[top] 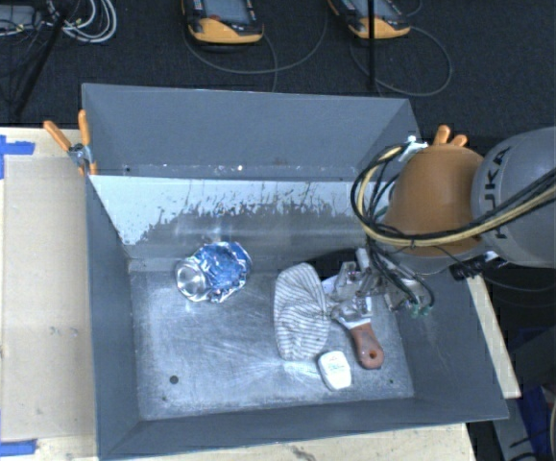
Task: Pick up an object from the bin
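My gripper (pixel 352 296) is low over the right part of the bin floor, its metal fingers close beside the right edge of a grey-and-white striped cloth (pixel 302 310). Just below the fingers lies a tool with a reddish-brown handle (pixel 365 344). A small white oval thing (pixel 335 369) rests at the cloth's lower right corner. Nothing shows between the fingers, and their gap is hard to make out against the cloth and the tool.
A crushed silver and blue drink can (pixel 213 270) lies at the left middle of the floor. The arm with its orange cover and looped cables hangs over the bin's right wall.
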{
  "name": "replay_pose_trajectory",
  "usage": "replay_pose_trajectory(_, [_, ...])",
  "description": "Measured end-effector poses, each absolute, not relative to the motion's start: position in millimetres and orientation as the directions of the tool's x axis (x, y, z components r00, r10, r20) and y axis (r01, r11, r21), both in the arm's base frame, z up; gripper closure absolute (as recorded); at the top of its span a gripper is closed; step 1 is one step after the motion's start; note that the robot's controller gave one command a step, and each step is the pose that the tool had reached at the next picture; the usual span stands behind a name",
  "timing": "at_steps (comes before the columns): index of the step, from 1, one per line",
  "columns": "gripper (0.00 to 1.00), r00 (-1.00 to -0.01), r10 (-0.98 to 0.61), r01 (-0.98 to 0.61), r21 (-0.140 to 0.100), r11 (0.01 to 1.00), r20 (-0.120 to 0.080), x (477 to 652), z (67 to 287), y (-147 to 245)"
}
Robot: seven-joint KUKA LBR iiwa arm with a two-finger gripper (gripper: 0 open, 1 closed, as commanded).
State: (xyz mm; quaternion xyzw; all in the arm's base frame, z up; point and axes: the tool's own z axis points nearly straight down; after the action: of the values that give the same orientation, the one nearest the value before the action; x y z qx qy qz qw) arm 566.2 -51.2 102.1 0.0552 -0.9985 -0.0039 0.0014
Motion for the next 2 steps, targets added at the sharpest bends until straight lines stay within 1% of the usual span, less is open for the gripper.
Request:
replay_pose_trajectory(1, [1.0, -0.994, -0.113, -0.113, 0.001, 0.994, 0.002, 564.2, 154.5, -52.1])
replay_pose_trajectory(2, [0.0, -0.893, -0.45, -0.45, -0.007, 0.893, -0.021, 618.8, 78.3, 0.2])
